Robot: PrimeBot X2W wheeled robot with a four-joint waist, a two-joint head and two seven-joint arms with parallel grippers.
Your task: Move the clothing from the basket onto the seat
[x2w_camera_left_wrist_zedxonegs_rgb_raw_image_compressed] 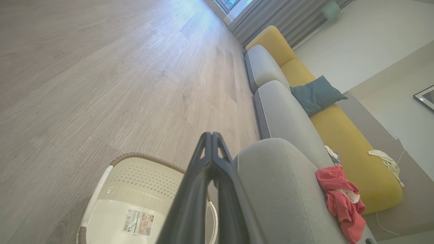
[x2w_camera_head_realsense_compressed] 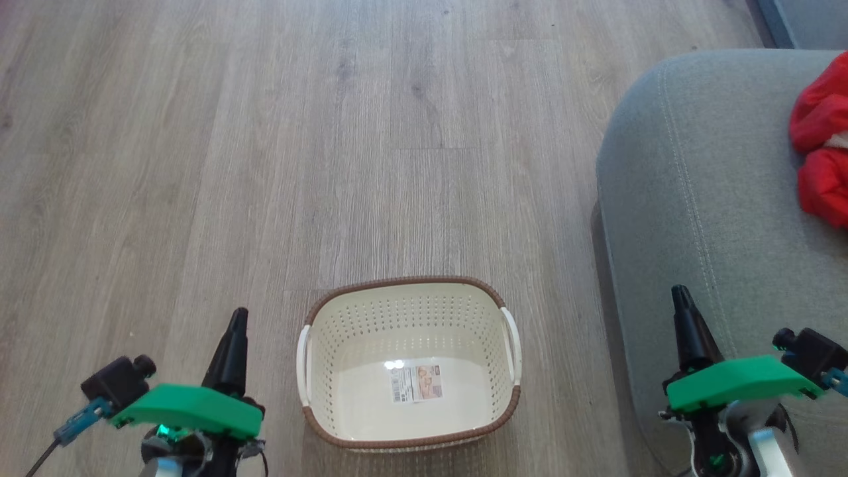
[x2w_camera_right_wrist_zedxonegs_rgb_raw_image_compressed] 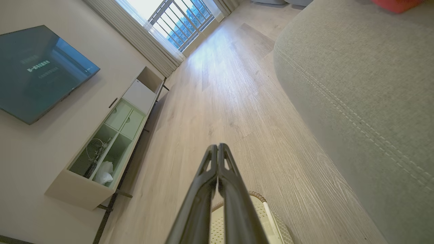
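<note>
Clothing (x2w_camera_head_realsense_compressed: 821,165) on seat (x2w_camera_head_realsense_compressed: 695,199), seemingly 2, basket (x2w_camera_head_realsense_compressed: 397,318) apart

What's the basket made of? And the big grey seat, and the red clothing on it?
The basket looks like smooth, slightly glossy cream plastic: neat rows of holes, glare on its bottom; the brown rim looks woven, perhaps moulded. The seat looks like matte grey cloth, with stitched seams. The clothing looks like soft red fabric, crumpled in folds.
</note>
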